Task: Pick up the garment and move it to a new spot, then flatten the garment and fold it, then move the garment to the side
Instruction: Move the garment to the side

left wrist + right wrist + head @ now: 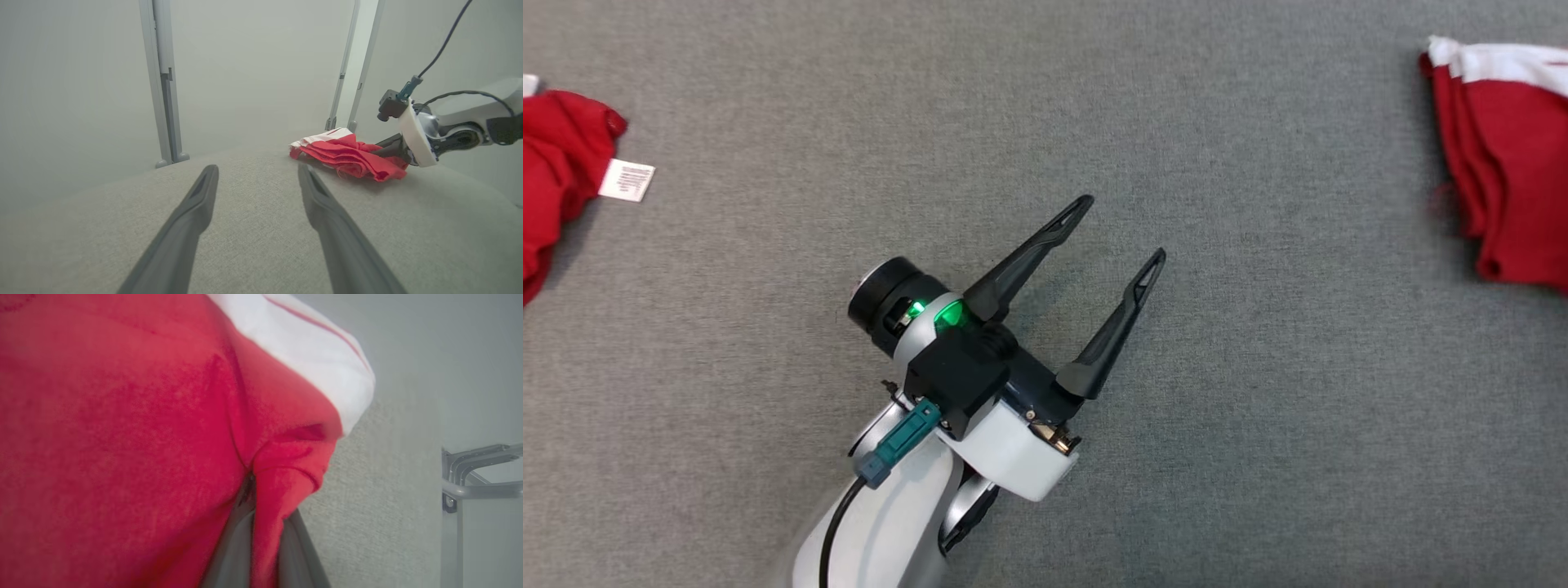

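Garment (1511,155) cut off by right frame edge, head view. Red cloth (556,171) at left also cut off; tag (627,180) print too small to read. Right gripper (263,490) fingertips buried in garment fold.

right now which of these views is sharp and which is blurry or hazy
Head view: sharp and evenly lit, with a soft shadow beside the open left gripper. Left wrist view: hazy and washed out, the grey surface bowed by the wide lens. Right wrist view: the red garment pinched in the right gripper is too close, so it blurs.
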{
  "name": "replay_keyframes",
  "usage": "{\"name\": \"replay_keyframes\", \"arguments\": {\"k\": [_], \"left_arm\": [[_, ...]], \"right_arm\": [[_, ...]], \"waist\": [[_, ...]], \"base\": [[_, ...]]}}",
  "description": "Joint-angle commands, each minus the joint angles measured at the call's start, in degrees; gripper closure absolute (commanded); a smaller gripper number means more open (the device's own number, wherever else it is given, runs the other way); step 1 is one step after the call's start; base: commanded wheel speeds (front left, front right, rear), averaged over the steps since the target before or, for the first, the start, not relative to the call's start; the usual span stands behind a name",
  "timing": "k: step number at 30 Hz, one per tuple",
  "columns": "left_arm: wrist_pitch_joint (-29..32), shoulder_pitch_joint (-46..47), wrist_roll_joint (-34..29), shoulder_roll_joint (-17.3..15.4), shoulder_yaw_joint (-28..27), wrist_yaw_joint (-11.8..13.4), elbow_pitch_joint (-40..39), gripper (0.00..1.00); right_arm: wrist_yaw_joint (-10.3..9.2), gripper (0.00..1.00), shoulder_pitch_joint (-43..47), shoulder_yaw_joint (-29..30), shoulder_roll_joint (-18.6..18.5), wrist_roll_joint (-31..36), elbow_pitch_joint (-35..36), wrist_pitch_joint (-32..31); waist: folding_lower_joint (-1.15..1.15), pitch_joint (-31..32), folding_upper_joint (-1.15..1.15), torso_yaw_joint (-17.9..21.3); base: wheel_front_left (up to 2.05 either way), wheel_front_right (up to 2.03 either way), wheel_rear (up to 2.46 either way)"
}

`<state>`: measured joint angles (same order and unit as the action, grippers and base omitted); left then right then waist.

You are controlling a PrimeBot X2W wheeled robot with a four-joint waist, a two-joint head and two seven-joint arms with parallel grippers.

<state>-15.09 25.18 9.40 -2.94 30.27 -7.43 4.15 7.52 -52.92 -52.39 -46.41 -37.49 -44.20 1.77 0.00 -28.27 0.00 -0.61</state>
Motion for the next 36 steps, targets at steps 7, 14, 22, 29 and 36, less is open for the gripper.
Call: {"name": "replay_keyframes", "arguments": {"k": [7, 14, 22, 29, 36], "left_arm": [[-0.08, 4.35, 0.71, -0.87, 2.7, -0.06, -2.21, 0.0], [-0.08, 5.63, 1.32, -0.99, 3.37, -0.07, -2.95, 0.0], [-0.08, 5.83, 2.0, -0.63, 3.47, -0.07, -3.28, 0.0], [-0.08, 6.13, 2.41, -0.36, 3.03, -0.07, -3.36, 0.0], [-0.08, 4.57, 2.73, -0.17, 2.28, -0.08, -2.26, 0.0]], "right_arm": [[-0.05, 1.0, -4.55, 2.45, -4.87, 6.14, -6.82, 1.42], [-0.05, 1.0, -8.4, 5.83, -6.59, 14.74, -12.64, 0.52], [-0.05, 1.0, -11.86, 11.49, -6.63, 25.73, -18.07, -0.35], [-0.06, 0.38, -12.69, 17.17, -6.11, 31.49, -21.25, -1.9], [-0.05, 0.0, -11.28, 27.54, -3.48, 41.94, -20.87, -2.54]], "waist": [[0.0, -7.34, 0.0, 2.55], [0.0, -9.51, 0.0, 1.69], [0.0, -10.68, 0.0, -0.25], [0.0, -11.12, 0.0, -1.41], [0.0, -7.22, 0.0, -1.63]], "base": [[0.0, 0.0, 0.0], [0.0, 0.0, 0.0], [0.0, 0.0, 0.0], [0.0, 0.0, 0.0], [0.0, 0.0, 0.0]]}}
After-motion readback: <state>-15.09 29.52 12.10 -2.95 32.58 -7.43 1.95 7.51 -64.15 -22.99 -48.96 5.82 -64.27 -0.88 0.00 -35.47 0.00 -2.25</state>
